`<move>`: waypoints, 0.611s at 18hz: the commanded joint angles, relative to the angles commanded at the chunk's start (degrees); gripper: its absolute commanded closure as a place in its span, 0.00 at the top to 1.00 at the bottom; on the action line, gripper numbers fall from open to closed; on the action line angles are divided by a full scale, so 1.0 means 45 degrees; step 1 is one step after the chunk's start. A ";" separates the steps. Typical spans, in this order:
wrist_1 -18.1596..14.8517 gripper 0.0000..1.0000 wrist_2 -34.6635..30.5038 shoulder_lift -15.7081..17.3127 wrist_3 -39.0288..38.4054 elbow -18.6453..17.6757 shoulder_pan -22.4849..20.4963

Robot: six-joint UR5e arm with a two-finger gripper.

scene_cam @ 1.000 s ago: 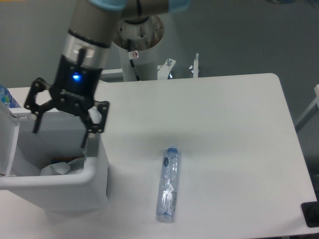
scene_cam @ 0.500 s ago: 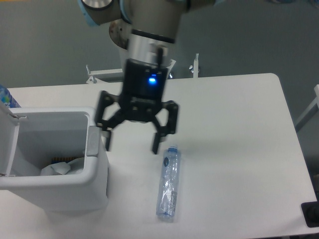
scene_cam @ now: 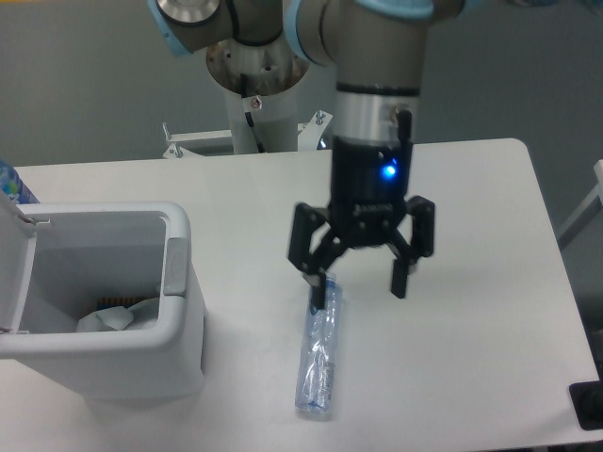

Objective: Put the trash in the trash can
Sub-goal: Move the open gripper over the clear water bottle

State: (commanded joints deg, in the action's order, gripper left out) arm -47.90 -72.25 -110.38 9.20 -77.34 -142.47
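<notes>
A slim clear crinkled plastic bottle (scene_cam: 317,363) with a blue cap lies lengthwise on the white table (scene_cam: 471,198), cap end toward the back. My gripper (scene_cam: 359,287) hangs open just above and to the right of the cap end, its left finger over the bottle's top and nothing between the fingers. The white trash can (scene_cam: 179,330) stands at the left with its lid swung open. A crumpled white napkin (scene_cam: 113,318) lies inside it at the bottom.
A blue-and-orange packet (scene_cam: 8,182) peeks in at the far left edge behind the bin lid. The arm's white base column (scene_cam: 256,94) stands behind the table. A dark object (scene_cam: 589,405) sits at the lower right corner.
My gripper has swept from above the trash can rightward across the table to the bottle's cap end, staying open. The bottle and bin have not moved.
</notes>
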 joint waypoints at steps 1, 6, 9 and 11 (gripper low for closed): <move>-0.0039 1.00 -0.0020 -0.0118 0.0721 -0.0097 0.0000; -0.0078 1.00 -0.1035 -0.0801 0.3988 -0.0957 0.0059; -0.0117 1.00 -0.1035 -0.1523 0.4553 -0.0996 0.0078; -0.0098 1.00 -0.1113 -0.1991 0.4830 -0.0996 0.0350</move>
State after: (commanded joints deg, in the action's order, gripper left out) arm -48.34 -77.25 -119.34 30.93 -81.83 -140.90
